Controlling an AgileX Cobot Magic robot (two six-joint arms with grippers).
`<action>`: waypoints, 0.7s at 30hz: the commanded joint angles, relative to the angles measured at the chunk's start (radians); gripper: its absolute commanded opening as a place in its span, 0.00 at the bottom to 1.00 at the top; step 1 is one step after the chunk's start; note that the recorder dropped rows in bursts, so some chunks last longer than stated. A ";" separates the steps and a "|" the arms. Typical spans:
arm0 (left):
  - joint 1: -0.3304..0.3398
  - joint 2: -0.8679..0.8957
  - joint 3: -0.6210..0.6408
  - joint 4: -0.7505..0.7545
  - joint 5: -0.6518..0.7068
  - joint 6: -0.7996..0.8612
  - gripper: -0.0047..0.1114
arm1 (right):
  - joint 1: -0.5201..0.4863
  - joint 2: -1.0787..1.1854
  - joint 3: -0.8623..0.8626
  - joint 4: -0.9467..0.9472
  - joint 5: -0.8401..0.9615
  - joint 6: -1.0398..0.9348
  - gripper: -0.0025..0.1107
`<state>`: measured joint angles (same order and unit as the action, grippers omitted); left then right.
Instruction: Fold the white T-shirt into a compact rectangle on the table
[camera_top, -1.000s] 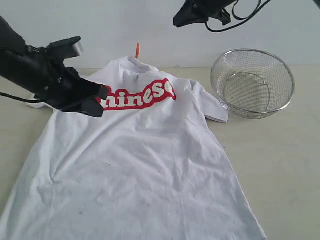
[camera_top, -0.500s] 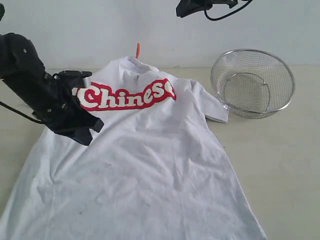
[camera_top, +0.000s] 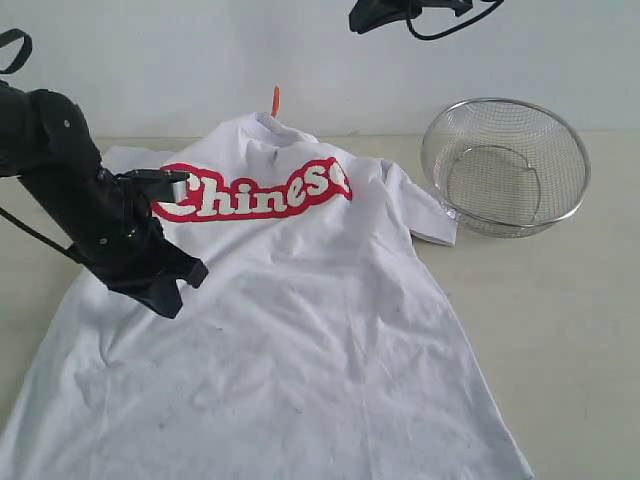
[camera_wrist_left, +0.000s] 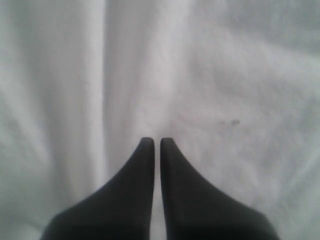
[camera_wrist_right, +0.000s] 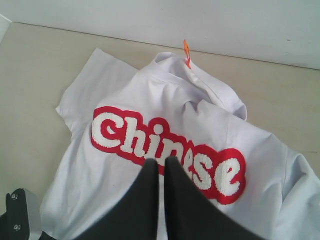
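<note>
Just over the white T-shirt (camera_top: 300, 330), left gripper (camera_wrist_left: 155, 142), jaws together.

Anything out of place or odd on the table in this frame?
The white T-shirt lies rumpled and skewed, its collar bunched up with the orange neck tag standing upright. A few small dark specks mark the fabric. One sleeve ends close beside the wire-mesh basket. Nothing looks spilled or torn.
</note>
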<state>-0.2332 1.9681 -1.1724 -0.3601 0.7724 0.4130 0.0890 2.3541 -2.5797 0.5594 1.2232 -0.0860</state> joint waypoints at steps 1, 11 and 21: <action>0.000 0.006 -0.002 0.003 0.004 -0.009 0.08 | 0.000 -0.008 -0.004 0.010 -0.002 -0.004 0.02; 0.000 0.051 -0.002 -0.001 0.009 -0.007 0.08 | 0.000 -0.008 -0.004 0.011 -0.002 -0.010 0.02; 0.000 0.066 0.101 -0.001 -0.029 -0.010 0.08 | -0.046 -0.008 -0.002 -0.053 -0.002 -0.040 0.02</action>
<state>-0.2313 2.0076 -1.1156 -0.3781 0.7258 0.4115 0.0770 2.3517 -2.5797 0.5236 1.2232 -0.1185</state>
